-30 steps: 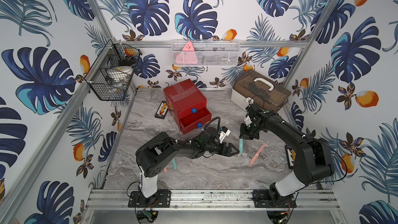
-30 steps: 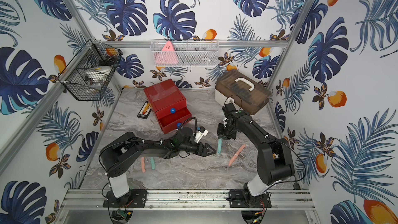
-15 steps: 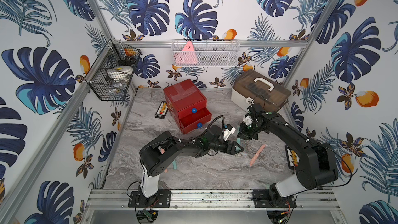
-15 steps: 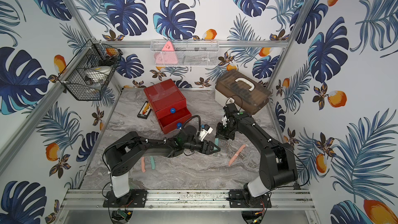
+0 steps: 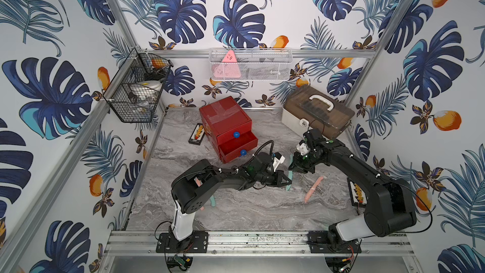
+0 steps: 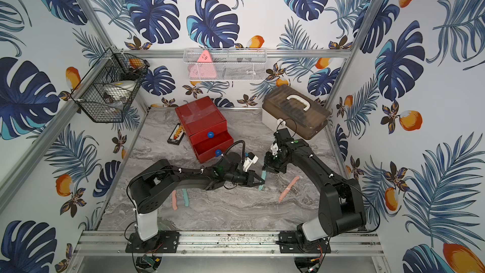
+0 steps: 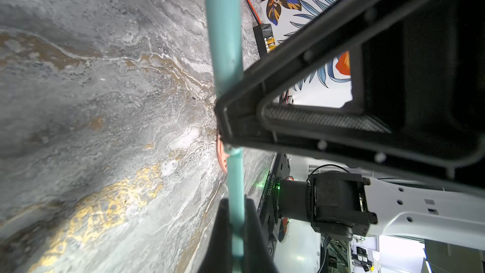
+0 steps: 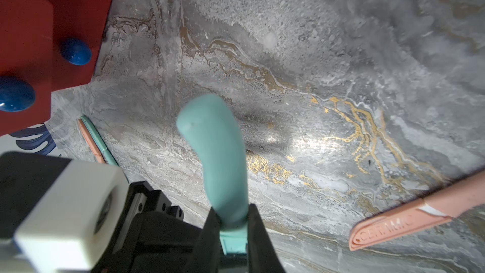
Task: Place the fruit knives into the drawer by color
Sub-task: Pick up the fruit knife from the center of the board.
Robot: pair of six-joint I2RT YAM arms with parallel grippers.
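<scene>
Both top views showed the teal knife (image 5: 288, 186) upright near the drawer (image 5: 237, 141), clenched by left gripper (image 5: 286, 179) and right gripper (image 5: 294, 166) together: seemingly a handover, the left one sitting nearer the drawer.

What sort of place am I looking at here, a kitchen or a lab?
Most likely a robot test booth, not a kitchen: a left arm and right arm bolted to a metal rail, with aluminium framing around wallpapered walls.

Marbled desk (image 5: 236, 214) bearing a red drawer chest (image 5: 223, 116): abacus (image 5: 197, 133) just beside the chest, beige case (image 5: 294, 122) well apart. Before its drawers lie a lone pink knife (image 5: 313, 189) and, side by side, a second pink knife (image 6: 174, 199) and a teal knife (image 6: 185, 197).
</scene>
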